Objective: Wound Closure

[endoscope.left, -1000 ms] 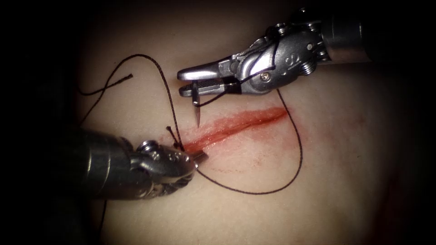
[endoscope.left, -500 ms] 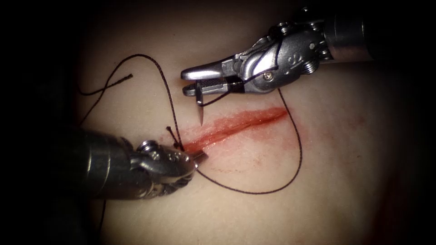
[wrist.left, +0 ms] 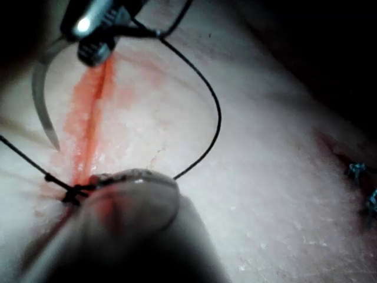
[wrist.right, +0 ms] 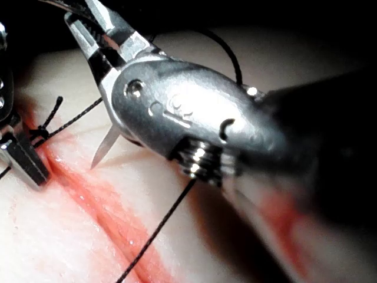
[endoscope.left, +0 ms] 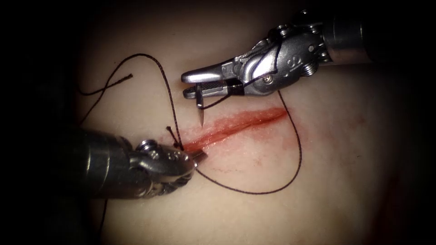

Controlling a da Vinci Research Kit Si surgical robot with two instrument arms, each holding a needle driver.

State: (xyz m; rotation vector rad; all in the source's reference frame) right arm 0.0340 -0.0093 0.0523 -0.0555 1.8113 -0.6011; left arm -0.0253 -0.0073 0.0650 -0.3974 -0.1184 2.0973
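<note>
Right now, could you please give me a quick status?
Right end effector shut on needle, tip clear of tissue. Left end effector at knot by cut.

Counted: two grippers, left gripper point(endoscope.left: 196, 159) and right gripper point(endoscope.left: 193, 85). One needle point(endoscope.left: 200, 109). One dark thread point(endoscope.left: 290, 136). One dark knot point(endoscope.left: 178, 144), plus blue knots. Two cuts point(endoscope.left: 236, 127) in one tissue point(endoscope.left: 318, 199).

A pale slab of tissue point(endoscope.left: 254, 208) carries a slanting red cut point(endoscope.left: 236, 125), wet with red fluid point(endoscope.left: 213, 132), with a small dark knot point(endoscope.left: 178, 144) at its lower left end. A curved steel needle point(endoscope.left: 200, 111) hangs free of the tissue, its tip pointing down just above the cut, near its left part. Dark thread point(endoscope.left: 290, 177) runs from the knot in a wide loop on the right of the cut, and another strand arcs up to the left, ending in a frayed tail point(endoscope.left: 128, 76).
</note>
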